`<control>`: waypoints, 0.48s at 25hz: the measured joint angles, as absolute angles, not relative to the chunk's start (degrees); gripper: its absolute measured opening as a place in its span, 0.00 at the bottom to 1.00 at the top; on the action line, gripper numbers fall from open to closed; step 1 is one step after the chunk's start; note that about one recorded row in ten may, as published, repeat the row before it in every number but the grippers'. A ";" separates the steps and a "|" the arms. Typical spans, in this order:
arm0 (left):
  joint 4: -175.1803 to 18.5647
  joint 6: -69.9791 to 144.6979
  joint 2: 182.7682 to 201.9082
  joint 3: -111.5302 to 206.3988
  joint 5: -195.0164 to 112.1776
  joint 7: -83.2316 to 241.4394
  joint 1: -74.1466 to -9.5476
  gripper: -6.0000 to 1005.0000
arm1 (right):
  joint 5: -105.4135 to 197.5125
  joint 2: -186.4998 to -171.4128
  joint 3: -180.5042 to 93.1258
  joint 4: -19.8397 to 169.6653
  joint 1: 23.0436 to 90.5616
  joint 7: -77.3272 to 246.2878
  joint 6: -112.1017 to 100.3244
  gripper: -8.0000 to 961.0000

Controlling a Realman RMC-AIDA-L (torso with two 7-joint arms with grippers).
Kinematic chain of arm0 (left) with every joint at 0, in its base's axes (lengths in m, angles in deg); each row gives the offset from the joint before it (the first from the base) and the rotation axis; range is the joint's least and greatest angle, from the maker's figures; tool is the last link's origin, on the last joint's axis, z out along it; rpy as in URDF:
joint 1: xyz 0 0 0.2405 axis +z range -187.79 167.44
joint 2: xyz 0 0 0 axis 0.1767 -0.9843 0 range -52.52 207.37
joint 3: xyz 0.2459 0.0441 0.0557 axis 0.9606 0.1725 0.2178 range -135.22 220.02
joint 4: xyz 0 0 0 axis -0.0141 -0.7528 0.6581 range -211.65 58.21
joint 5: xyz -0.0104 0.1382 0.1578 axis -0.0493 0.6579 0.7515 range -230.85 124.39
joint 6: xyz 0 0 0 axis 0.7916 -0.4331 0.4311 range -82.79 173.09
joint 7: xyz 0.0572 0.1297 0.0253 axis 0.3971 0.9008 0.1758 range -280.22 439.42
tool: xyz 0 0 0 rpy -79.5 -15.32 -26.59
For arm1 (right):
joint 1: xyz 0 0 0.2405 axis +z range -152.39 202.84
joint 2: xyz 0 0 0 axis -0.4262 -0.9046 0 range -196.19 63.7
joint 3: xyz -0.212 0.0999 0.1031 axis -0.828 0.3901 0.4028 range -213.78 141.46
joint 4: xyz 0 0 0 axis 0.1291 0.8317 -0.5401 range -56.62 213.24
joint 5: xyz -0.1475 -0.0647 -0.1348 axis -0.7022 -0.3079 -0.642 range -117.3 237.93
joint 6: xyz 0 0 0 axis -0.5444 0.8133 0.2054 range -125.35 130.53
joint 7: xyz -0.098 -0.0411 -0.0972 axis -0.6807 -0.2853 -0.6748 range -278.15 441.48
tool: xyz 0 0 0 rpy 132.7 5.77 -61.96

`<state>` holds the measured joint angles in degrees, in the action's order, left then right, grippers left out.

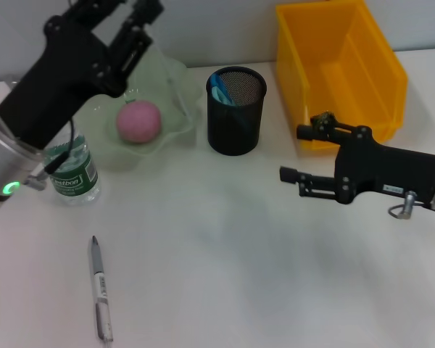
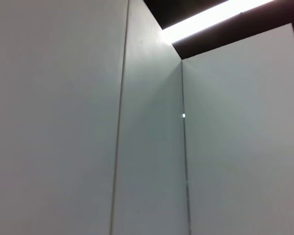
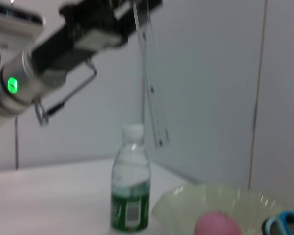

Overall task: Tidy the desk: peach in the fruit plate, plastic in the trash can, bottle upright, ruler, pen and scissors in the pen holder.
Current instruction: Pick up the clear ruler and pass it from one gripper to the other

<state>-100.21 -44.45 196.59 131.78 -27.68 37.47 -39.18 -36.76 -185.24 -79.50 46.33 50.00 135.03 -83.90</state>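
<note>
My left gripper (image 1: 141, 18) is raised above the fruit plate and shut on a clear ruler (image 1: 172, 81), which hangs down from it. The right wrist view shows this gripper (image 3: 122, 10) and the ruler (image 3: 152, 88) too. A pink peach (image 1: 138, 121) lies in the pale green fruit plate (image 1: 175, 130). A green-labelled bottle (image 1: 73, 171) stands upright beside the plate. A grey pen (image 1: 100, 290) lies on the table at the front left. The black mesh pen holder (image 1: 235, 123) holds blue scissors (image 1: 220, 90). My right gripper (image 1: 293, 154) is open and empty, to the right of the holder. The bottle is plastic.
A yellow bin (image 1: 380, 80) stands at the back right, behind my right arm. A wall runs along the table's far edge. The left wrist view shows only wall panels and a ceiling light.
</note>
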 joint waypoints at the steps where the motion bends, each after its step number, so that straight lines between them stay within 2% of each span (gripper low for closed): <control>1: -100.12 -43.53 196.59 134.92 -31.41 39.33 -39.34 0.43 | -36.76 -185.24 -79.50 46.33 50.00 135.03 -83.90 0.75; 8: -106.67 -31.18 196.59 159.69 -60.56 54.73 -38.58 0.44 | -18.96 -185.76 -80.10 61.08 51.04 114.32 -84.32 0.75; 12: -108.41 -29.07 196.59 164.78 -67.33 59.42 -38.24 0.44 | -14.80 -185.78 -80.07 65.48 52.29 110.48 -85.41 0.74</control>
